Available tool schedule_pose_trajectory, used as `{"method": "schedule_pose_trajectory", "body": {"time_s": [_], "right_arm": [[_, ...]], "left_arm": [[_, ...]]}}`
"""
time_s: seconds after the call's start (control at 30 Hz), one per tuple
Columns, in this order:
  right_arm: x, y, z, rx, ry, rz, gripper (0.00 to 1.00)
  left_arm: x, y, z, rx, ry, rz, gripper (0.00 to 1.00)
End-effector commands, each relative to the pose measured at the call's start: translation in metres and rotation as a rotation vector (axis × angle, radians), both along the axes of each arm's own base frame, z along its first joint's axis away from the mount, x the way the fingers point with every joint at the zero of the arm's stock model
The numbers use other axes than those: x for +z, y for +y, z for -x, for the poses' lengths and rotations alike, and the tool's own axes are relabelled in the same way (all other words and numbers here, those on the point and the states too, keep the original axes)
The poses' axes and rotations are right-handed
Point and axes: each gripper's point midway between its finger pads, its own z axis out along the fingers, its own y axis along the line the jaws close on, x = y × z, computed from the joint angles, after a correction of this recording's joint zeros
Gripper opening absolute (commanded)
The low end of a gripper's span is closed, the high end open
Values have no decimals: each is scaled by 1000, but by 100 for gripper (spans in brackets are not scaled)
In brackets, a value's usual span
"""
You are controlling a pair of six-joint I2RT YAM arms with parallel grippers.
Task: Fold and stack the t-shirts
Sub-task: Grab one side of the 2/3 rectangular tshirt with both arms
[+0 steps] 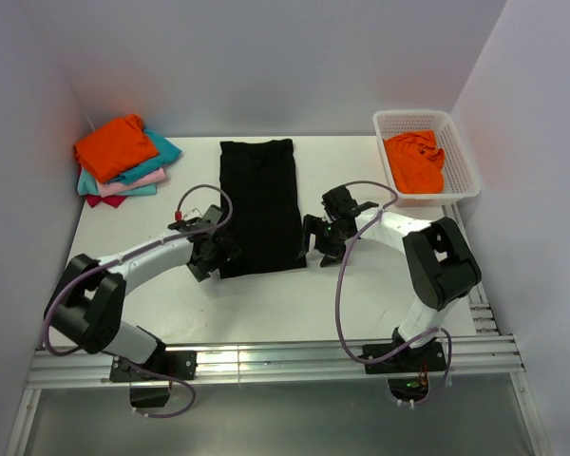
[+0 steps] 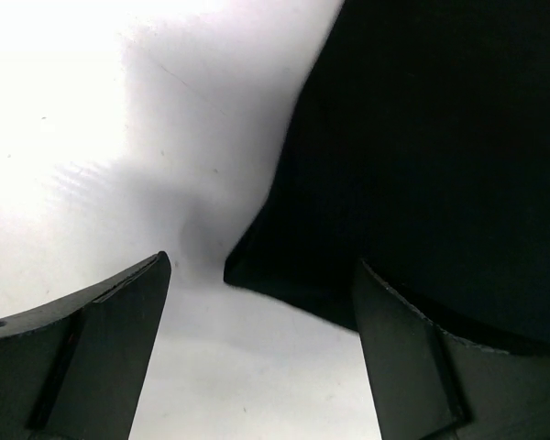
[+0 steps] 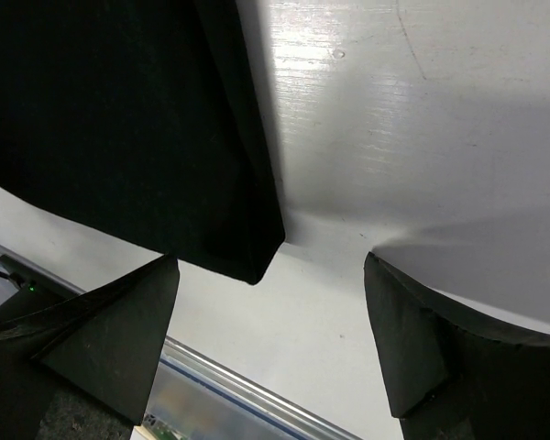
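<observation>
Sitting in the far left corner of the table [image 1: 380, 294], a pile of folded shirts [image 1: 123, 157] is showing orange on top, then teal, pink and magenta. The left claw [image 2: 261, 264] is spreading its fingers wide, gripping nothing, with the near left corner of the black shirt [image 1: 258, 204] lying between them. That shirt is lying as a long folded strip down the middle. The right claw [image 3: 270, 263] is likewise gaping wide and empty, straddling the near right corner. In the far right corner a white basket [image 1: 461, 152] is holding a crumpled orange shirt [image 1: 413, 161].
</observation>
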Motion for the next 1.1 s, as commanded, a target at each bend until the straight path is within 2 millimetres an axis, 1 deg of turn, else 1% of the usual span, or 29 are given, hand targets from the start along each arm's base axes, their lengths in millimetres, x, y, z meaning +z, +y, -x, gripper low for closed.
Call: {"method": "schedule_pose_trajectory", "body": {"time_s": [0.0,0.03,0.1,0.13,0.17,0.2,0.3,0.43,0.5,0.53,0.6,0.63,0.67,0.7,0.73,0.77,0.83,0.87,0.9,0.93,0.97,1.0,1.03,1.07], "right_arm": [[6,7,-12,23,-41,-16,88],[2,7,-12,22,-33,-13,88],[-1,8,-11,26,-23,-17,88],[-4,10,-11,27,-15,-22,86],[-5,11,-11,29,-9,-24,85],[-6,12,-12,28,-7,-29,84],[-9,14,-14,31,0,-28,82],[-11,14,-18,41,5,-18,81],[-10,15,-21,45,0,-15,79],[-12,15,-20,47,8,-12,75],[-13,16,-20,51,15,-14,73],[-13,17,-21,50,14,-18,67],[-14,17,-20,52,17,-22,63],[-15,18,-19,53,25,-29,59],[-17,19,-18,53,31,-35,52],[-18,20,-18,55,35,-40,49],[-22,21,-14,59,45,-50,48],[-24,20,-13,60,49,-49,47],[-25,20,-12,62,50,-48,43],[-28,18,-9,63,55,-45,35],[-29,18,-8,64,54,-45,32],[-31,17,-7,65,57,-42,26],[-33,15,-4,60,68,-34,0],[-34,13,-4,58,66,-24,0]], "left_arm": [[25,3,-2,20,-89,6,86],[28,4,-2,22,-98,4,86],[23,7,1,29,-88,-2,84],[19,6,3,27,-78,4,84],[12,6,7,24,-61,4,83],[9,3,5,25,-67,18,82],[-7,1,11,23,-23,19,78],[-24,-4,11,9,6,17,75],[-28,-6,10,7,15,18,71],[-33,-6,10,5,26,11,69],[-41,-10,9,-1,44,18,65],[-44,-11,9,-7,48,19,62],[-45,-14,7,-9,44,29,56],[-49,-14,7,-11,54,25,53],[-49,-16,5,-20,53,25,47],[-50,-17,3,-24,55,23,44],[-53,-18,2,-38,71,7,41],[-52,-19,-1,-42,68,9,36],[-53,-21,-2,-46,72,8,33],[-53,-23,-4,-54,70,14,28],[-52,-25,-5,-57,67,20,21],[-50,-26,-7,-60,61,23,18],[-49,-26,-7,-65,60,24,16],[-48,-27,-7,-70,61,25,9]]}}
